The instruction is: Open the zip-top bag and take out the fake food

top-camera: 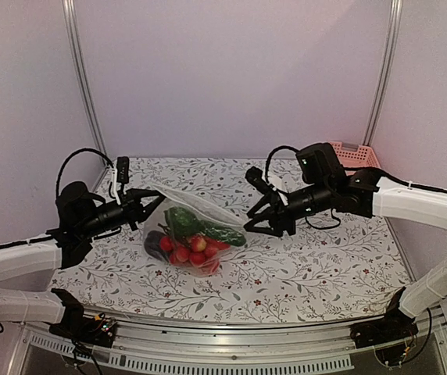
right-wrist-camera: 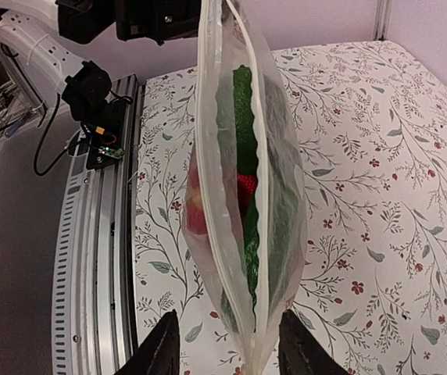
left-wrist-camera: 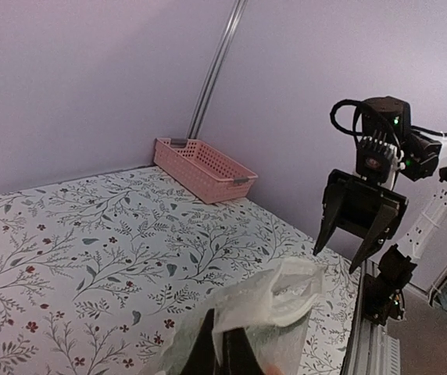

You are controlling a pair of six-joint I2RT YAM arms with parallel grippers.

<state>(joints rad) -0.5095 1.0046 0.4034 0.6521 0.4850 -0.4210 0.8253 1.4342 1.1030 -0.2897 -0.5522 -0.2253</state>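
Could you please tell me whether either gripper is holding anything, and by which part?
The left gripper pinches the zip-top bag by bunched plastic at its left end; the right gripper stands open, holding nothing.

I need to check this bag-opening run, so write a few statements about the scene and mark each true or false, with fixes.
1. The left gripper is pinched shut on a corner of the bag. True.
2. The toy food lies loose on the table. False: it is all inside the bag.
3. The right gripper has its jaws apart, one on each side of the bag's edge. True.
4. The bag sits in the pink basket. False: the basket stands at the far right corner, well apart from the bag.
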